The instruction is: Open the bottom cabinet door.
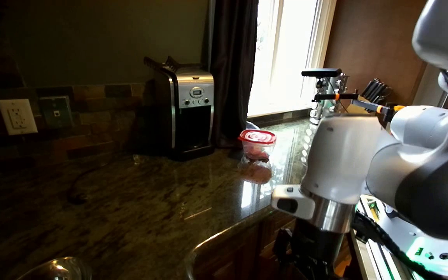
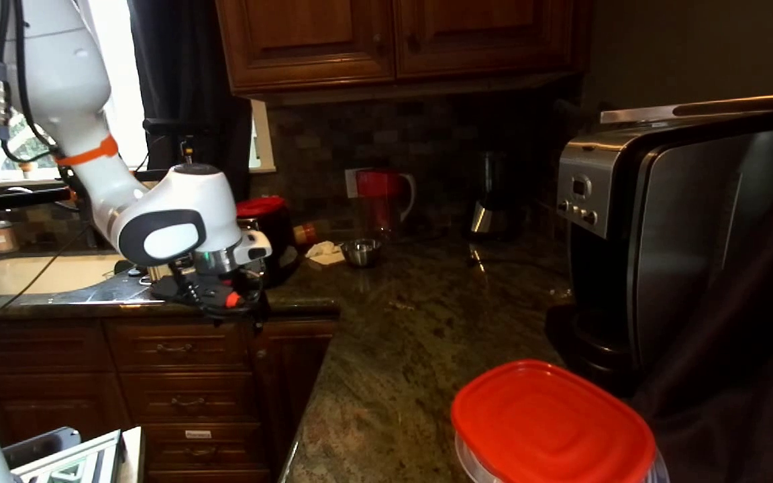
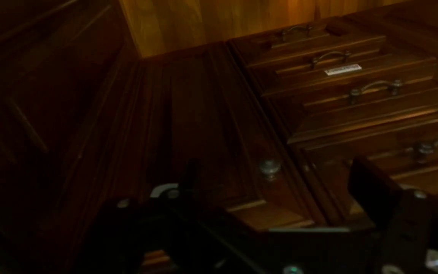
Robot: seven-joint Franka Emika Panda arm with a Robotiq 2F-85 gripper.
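Observation:
The bottom cabinet door [image 3: 200, 125] is dark brown wood with a raised panel, and it is shut. Its small round metal knob [image 3: 270, 167] sits near the door's edge beside the drawers. The door also shows in an exterior view [image 2: 296, 376], below the counter at the inner corner, with the knob [image 2: 261, 353] on it. My black gripper [image 3: 276, 173] is open and empty, its fingers wide apart. In the wrist view the knob lies between the two fingers, beyond them. In that exterior view the gripper [image 2: 242, 312] [image 1: 305, 254] hangs at the counter's front edge, apart from the knob.
A stack of drawers [image 3: 340, 110] with metal handles adjoins the door. Another cabinet face [image 3: 51, 95] stands at a right angle to it. The granite counter [image 2: 393, 362] overhangs the cabinets. A red-lidded container [image 1: 258, 144] and a coffee maker [image 1: 193, 109] stand on it.

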